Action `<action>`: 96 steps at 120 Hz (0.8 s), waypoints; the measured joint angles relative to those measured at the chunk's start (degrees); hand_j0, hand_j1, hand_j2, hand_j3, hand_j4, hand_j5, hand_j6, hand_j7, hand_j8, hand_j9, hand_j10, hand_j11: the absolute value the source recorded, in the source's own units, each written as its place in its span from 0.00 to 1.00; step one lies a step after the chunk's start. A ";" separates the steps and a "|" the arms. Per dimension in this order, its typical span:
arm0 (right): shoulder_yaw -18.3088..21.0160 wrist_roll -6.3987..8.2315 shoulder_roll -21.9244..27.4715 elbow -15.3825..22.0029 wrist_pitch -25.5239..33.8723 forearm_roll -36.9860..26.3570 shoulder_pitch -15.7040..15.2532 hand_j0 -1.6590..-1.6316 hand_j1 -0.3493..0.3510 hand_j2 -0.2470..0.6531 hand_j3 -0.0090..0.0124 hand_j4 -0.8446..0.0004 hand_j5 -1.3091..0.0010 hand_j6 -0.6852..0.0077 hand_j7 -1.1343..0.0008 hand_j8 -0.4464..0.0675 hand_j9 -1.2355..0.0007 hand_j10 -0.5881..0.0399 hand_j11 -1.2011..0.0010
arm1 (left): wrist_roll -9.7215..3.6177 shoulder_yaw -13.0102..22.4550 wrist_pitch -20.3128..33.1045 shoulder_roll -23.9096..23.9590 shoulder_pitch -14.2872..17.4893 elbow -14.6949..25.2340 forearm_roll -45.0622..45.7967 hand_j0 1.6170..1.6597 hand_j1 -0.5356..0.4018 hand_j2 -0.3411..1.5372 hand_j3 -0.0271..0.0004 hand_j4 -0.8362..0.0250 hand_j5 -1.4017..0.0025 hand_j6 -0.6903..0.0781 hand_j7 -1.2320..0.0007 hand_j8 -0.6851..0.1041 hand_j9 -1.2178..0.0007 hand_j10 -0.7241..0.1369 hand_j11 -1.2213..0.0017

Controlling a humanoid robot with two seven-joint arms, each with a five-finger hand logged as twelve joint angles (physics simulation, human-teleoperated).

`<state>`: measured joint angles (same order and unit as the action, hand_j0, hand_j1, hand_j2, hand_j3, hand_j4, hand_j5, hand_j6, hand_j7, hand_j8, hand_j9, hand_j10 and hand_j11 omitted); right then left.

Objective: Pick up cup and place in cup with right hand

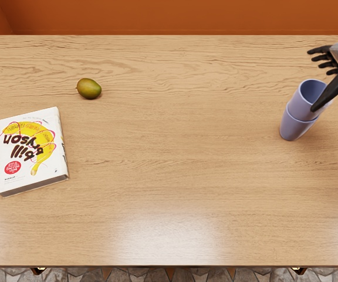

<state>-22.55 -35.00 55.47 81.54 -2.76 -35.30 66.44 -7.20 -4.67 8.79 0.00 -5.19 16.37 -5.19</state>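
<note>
My right hand [327,73] reaches in from the right edge at the upper right, its fingers spread and holding nothing. Its thumb overlaps the right side of a blue-purple cup [301,104] in the view; whether they touch I cannot tell. That cup sits inside a second cup [297,128] of the same colour, its upper part standing out above the lower cup's rim. The lower cup stands upright on the table.
A green mango [89,89] lies at the upper left of the wooden table [181,164]. A white book [33,151] with a yellow banana picture lies flat near the left edge.
</note>
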 joint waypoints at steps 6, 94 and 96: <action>-0.30 0.00 -0.24 0.01 -1.70 1.04 0.75 0.04 0.10 0.27 0.42 0.92 0.94 0.89 0.93 0.76 0.93 0.83 0.93 | 0.00 0.00 0.00 0.00 0.00 0.00 0.00 0.96 0.94 0.18 0.98 0.97 1.00 0.90 1.00 0.87 1.00 0.84 1.00; -4.08 15.69 0.48 0.45 -32.00 32.07 -4.92 0.04 0.00 0.27 0.42 1.00 1.00 0.98 1.00 0.86 1.00 0.93 1.00 | 0.00 -0.02 0.00 0.00 0.00 0.01 0.00 0.96 0.94 0.18 0.98 0.97 1.00 0.90 1.00 0.87 1.00 0.84 1.00; -4.11 16.49 0.51 0.54 -32.04 32.20 -5.87 0.04 0.00 0.27 0.42 1.00 1.00 0.98 1.00 0.86 1.00 0.93 1.00 | 0.00 -0.03 0.00 0.00 0.00 0.01 0.00 0.96 0.94 0.18 0.98 0.97 1.00 0.90 1.00 0.87 1.00 0.84 1.00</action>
<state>-26.65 -18.52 55.99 82.09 -34.80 -3.10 60.57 -7.20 -4.70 8.79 0.00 -5.19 16.38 -5.19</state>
